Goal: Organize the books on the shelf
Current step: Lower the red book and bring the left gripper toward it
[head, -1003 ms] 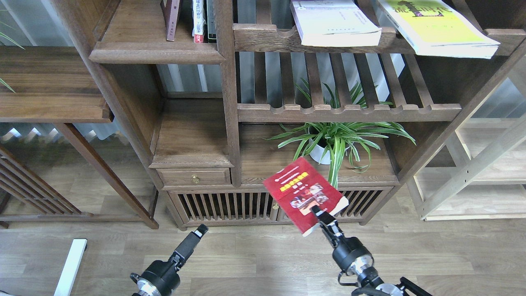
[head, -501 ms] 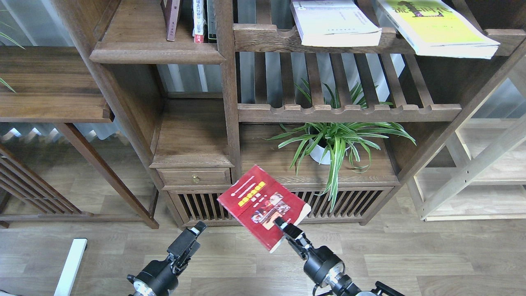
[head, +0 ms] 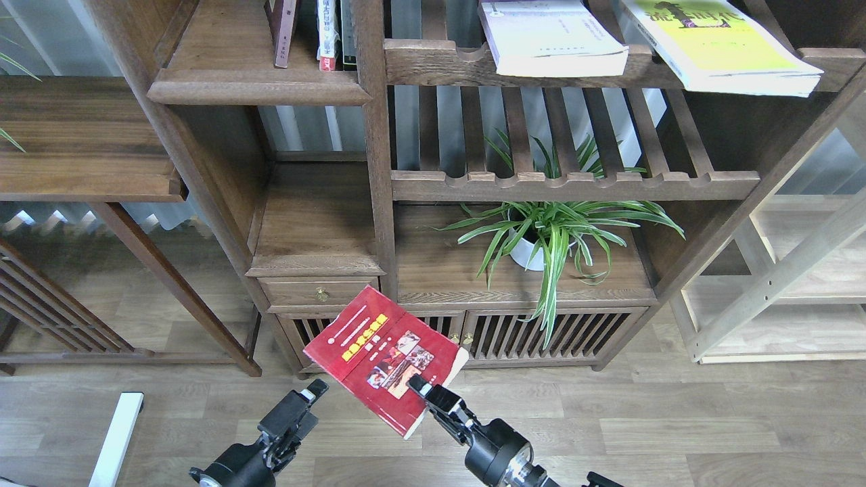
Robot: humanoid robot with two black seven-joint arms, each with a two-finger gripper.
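Between tool [head: 421, 388] fingers, flat glossy red book [head: 382, 357].

plant [head: 548, 233] under slatted shelf [head: 575, 184] | drawer [head: 320, 291] left of plant

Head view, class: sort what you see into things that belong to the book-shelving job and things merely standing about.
Part of the job:
red book in right hand
lavender book
yellow-green book
solid shelf

Standing about:
potted plant
slim volumes
small drawer
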